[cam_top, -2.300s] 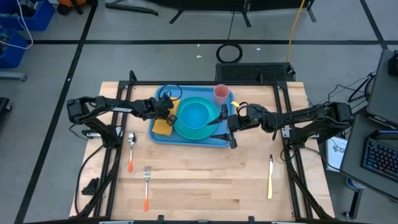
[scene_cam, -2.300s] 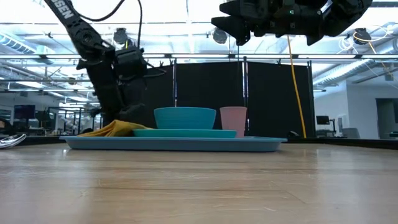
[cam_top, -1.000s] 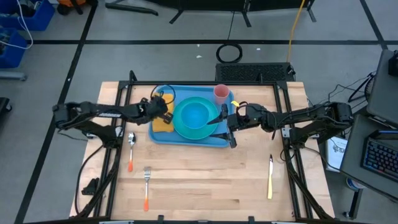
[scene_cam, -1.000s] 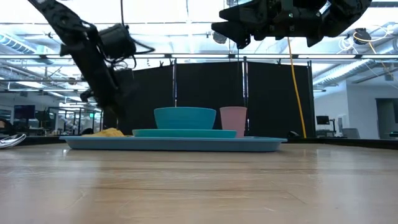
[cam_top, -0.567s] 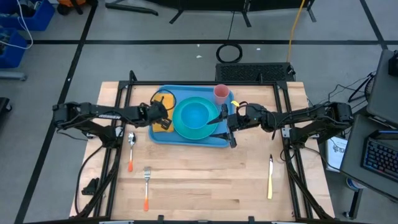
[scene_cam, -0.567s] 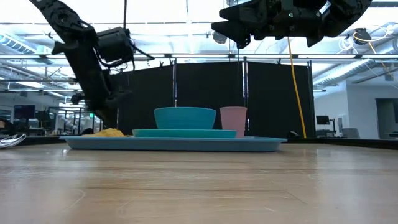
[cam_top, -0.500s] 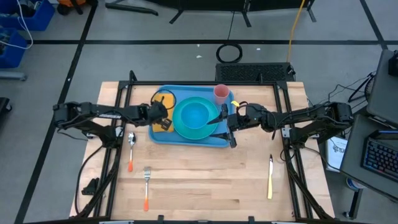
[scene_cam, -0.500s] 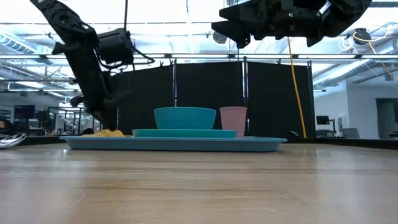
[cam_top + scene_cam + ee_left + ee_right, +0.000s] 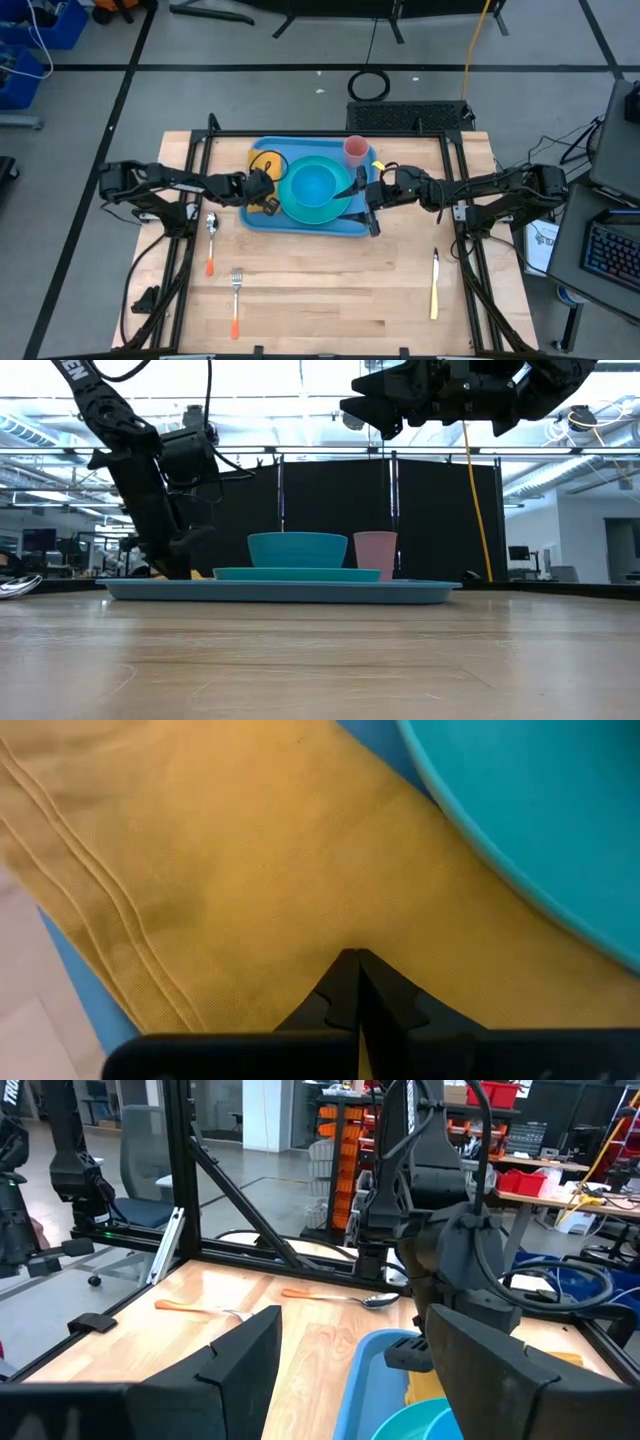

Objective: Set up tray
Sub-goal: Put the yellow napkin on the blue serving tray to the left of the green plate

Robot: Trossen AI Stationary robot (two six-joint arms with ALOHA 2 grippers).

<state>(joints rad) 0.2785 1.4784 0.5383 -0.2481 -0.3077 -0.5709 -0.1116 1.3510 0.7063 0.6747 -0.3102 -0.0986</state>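
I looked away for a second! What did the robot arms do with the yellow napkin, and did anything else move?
The left gripper rose off the yellow napkin, pulled back, then came down again, fingers shut, onto the napkin's near end on the tray. The napkin, bunched up before, now lies flat. The right gripper stayed open above the tray's right edge. The plate, cup and cutlery didn't move.

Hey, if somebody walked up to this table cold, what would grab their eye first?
Probably the blue tray at the back middle of the table, holding a teal bowl on a plate, a pink cup at its far right corner and a yellow napkin at its left end. Next, the left gripper, shut and pressed down on that napkin, while the right gripper hangs open above the tray's right end.
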